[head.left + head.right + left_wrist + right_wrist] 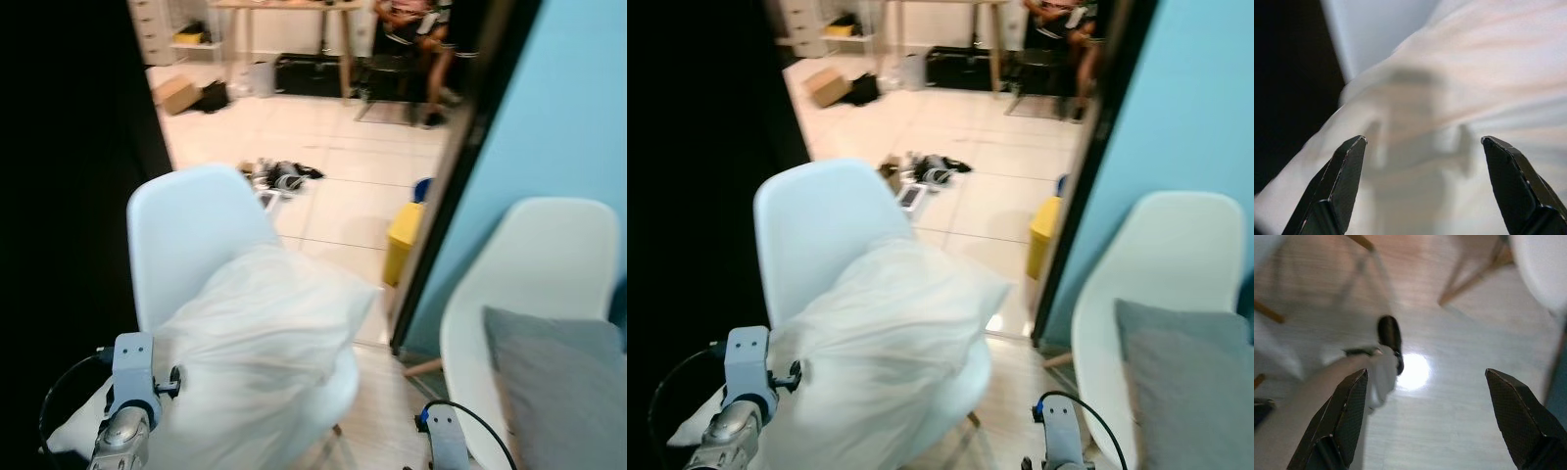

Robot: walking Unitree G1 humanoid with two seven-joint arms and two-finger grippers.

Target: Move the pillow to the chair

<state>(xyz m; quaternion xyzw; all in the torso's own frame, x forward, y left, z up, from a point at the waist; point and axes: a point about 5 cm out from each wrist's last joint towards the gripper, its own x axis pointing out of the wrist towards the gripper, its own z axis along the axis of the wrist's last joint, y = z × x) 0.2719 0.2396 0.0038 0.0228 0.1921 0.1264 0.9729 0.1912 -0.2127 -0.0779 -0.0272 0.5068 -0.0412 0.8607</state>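
White pillow [260,352] lies on the white chair [191,235]; left gripper [1422,147] jaws spread wide before it, right gripper [1425,382] jaws wide over the floor [1459,396]

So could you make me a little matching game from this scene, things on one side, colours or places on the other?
Things:
1. white pillow
2. grey cushion
3. yellow bin
4. left claw

Descriptions:
A. stands on the tiled floor by the doorway
B. lies on the seat of the right-hand white chair
C. open, pointing at white fabric
D. rests on the seat of the left-hand white chair

Pairs: 1-D, 2-B, 3-A, 4-C
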